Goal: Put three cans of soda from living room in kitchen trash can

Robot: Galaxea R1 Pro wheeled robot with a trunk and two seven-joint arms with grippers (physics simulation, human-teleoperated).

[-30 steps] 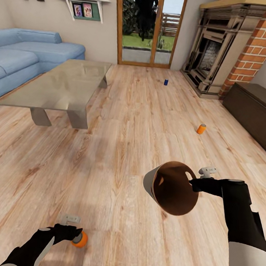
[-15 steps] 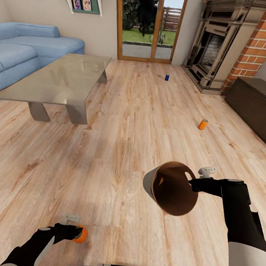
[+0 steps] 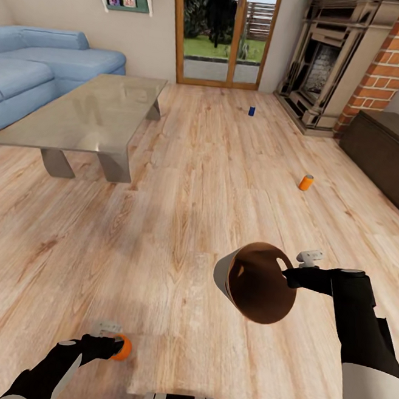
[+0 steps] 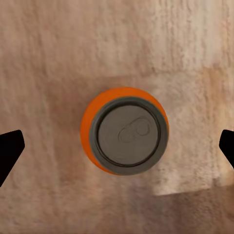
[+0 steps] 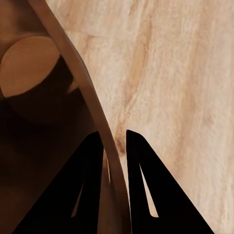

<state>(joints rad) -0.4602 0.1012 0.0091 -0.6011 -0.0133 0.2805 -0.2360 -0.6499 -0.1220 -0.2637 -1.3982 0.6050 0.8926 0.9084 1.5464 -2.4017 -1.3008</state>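
Observation:
An orange can of soda (image 3: 122, 347) stands upright on the wood floor at the head view's lower left. My left gripper (image 3: 107, 344) hangs directly over it. From the left wrist camera its grey top (image 4: 129, 135) sits centred between my fingertips (image 4: 10, 146), which are spread wide and open. My right gripper (image 3: 288, 274) is shut on the rim of the tash can (image 3: 255, 281), held tilted with its coppery inside (image 5: 29, 68) facing me. A second orange can (image 3: 305, 182) stands farther right. A dark blue can (image 3: 251, 110) is near the fireplace.
A glass coffee table (image 3: 92, 113) stands at the left with the blue sofa (image 3: 35, 68) behind it. The brick fireplace (image 3: 326, 59) and a long dark cabinet (image 3: 386, 156) line the right side. Wood-framed glass doors (image 3: 224, 34) are at the back.
The whole view has shifted: floor, table and far cans now sit higher in the picture. Both arms hold the same pose. The near orange can sits more squarely under my left gripper.

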